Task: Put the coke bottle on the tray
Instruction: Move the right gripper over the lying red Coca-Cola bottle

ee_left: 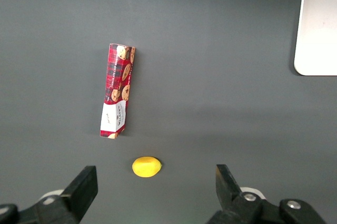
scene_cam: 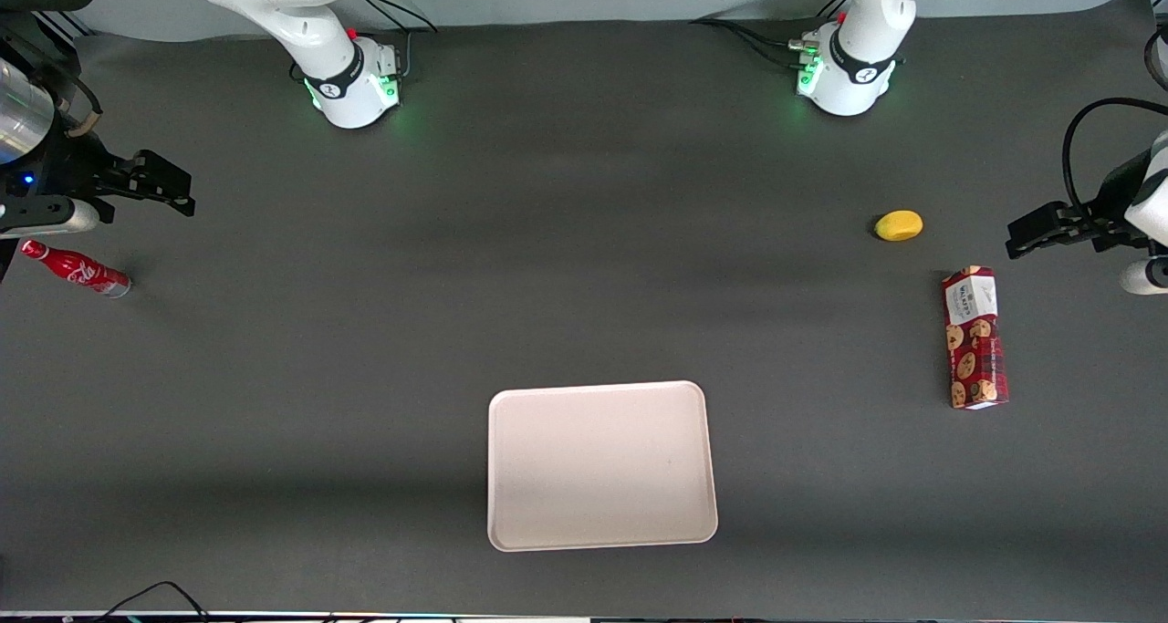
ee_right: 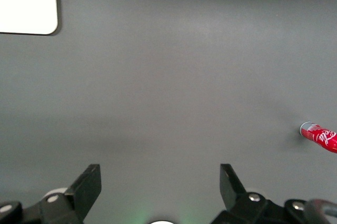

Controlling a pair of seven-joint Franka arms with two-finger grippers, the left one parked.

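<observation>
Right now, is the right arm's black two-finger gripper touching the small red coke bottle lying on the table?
Apart. In the right wrist view, the open gripper holds nothing, and bare dark table separates its fingers from the coke bottle.

- I count one coke bottle (scene_cam: 77, 270), lying on its side at the working arm's end of the table.
- One tray (scene_cam: 601, 464), off-white (the largest item I can see).
- One cookie-print box (scene_cam: 975, 337), toward the parked arm's end.
- One small yellow object (scene_cam: 899, 225) near that box.
- One working gripper (ee_right: 160, 182) raised above the table near the bottle, its fingers spread apart with nothing between them.
</observation>
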